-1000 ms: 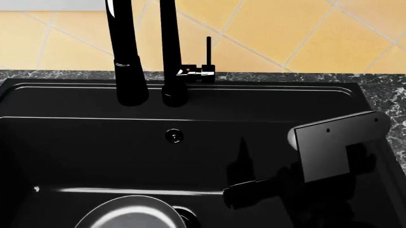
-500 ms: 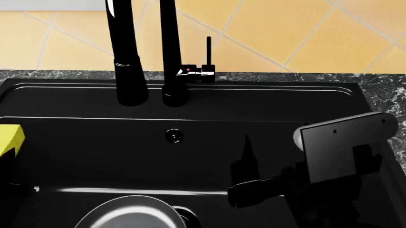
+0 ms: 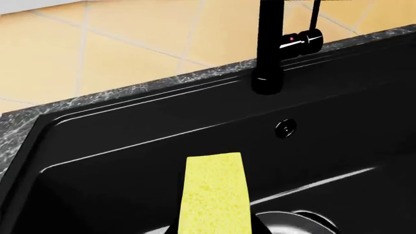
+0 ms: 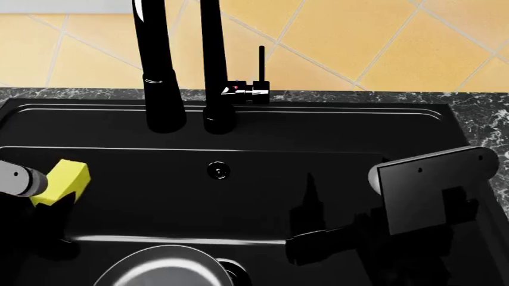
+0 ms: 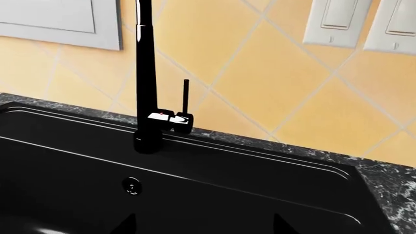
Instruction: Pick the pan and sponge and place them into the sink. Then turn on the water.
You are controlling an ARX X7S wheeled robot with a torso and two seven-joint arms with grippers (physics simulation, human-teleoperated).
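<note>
Count of what shows at the black basin

One sink (image 4: 119, 179), one pan (image 4: 159, 268), one yellow sponge (image 4: 64, 179), one tap (image 4: 211, 65) with one thin lever (image 4: 261, 62), one round overflow hole (image 4: 218, 170) in the back wall. Two arms enter the head view, the left arm (image 4: 20, 177) touching the sponge, the right arm (image 4: 430, 190) well apart. Two wall plates (image 5: 338, 22) show behind the tap in the right wrist view.
</note>
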